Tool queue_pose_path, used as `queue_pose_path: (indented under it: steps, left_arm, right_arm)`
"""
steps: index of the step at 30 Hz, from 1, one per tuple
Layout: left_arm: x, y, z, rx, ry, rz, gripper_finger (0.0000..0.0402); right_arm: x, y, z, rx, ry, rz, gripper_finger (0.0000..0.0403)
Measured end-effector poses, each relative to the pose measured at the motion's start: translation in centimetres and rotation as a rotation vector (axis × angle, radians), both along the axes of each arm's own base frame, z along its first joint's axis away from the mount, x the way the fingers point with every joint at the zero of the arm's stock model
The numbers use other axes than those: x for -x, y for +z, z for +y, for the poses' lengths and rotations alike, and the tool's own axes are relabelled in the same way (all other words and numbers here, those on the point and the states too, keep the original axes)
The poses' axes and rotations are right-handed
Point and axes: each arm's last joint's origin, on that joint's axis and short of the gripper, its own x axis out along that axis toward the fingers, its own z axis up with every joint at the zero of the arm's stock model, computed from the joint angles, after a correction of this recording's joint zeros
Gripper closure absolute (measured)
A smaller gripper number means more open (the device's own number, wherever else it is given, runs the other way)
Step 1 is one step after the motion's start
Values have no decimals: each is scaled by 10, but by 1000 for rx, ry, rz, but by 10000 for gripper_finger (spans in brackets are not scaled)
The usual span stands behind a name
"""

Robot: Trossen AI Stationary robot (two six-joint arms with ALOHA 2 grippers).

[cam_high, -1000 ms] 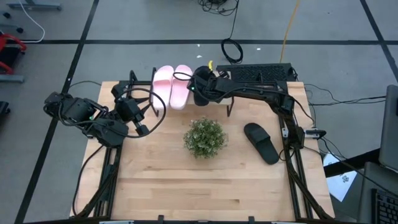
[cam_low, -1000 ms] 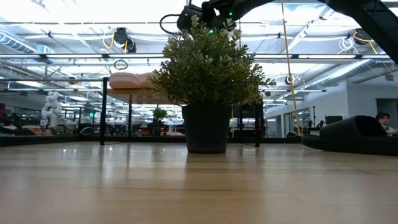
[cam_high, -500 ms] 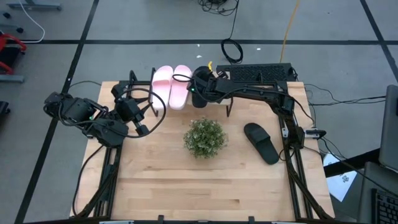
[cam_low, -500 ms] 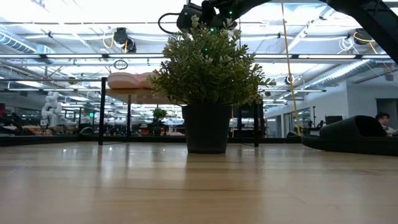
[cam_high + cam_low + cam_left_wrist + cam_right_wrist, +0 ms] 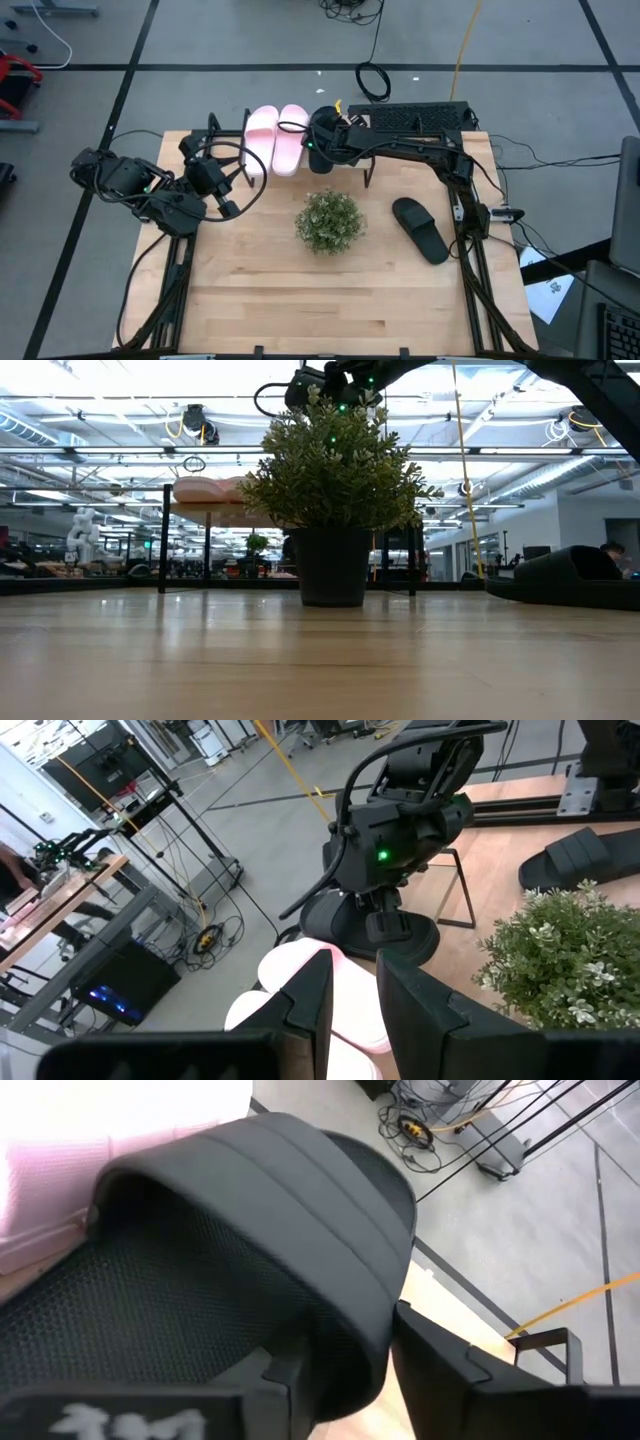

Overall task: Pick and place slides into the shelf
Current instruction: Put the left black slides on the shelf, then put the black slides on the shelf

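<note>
While most of the near bench lies bare, the closest thing to the front edge is the potted plant, standing about mid-bench. To its right, well apart from it, one black slide lies flat on the wood at an angle, near the right arm's frame. Farther back on the left, the left arm rests folded by the bench's left edge; its gripper points toward the shelf, holds nothing, and its fingers stand a little apart in the left wrist view. Behind the plant sits the shelf, its thin black legs showing at the far side of the bench. On its top the two pink slides lie side by side, touching. Just to their right the right gripper hangs over the shelf with its fingers opening at the strap of the other black slide, which lies right next to the nearer pink slide
</note>
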Motion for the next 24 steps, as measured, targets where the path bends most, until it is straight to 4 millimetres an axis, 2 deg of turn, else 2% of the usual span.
queue_pose_path:
  steps: [6,11,19,24]
  left_arm:
    - [0,0,0,1,0,0,316]
    - [0,0,0,2,-2,1,316]
    - [0,0,0,5,-4,1,316]
    - [0,0,0,1,-6,5,316]
  right_arm:
    - [3,3,1,-12,7,0,253]
    - [7,14,3,-9,10,-25,237]
    - [19,42,7,-1,40,-71,230]
    - [34,72,15,-60,102,-173,230]
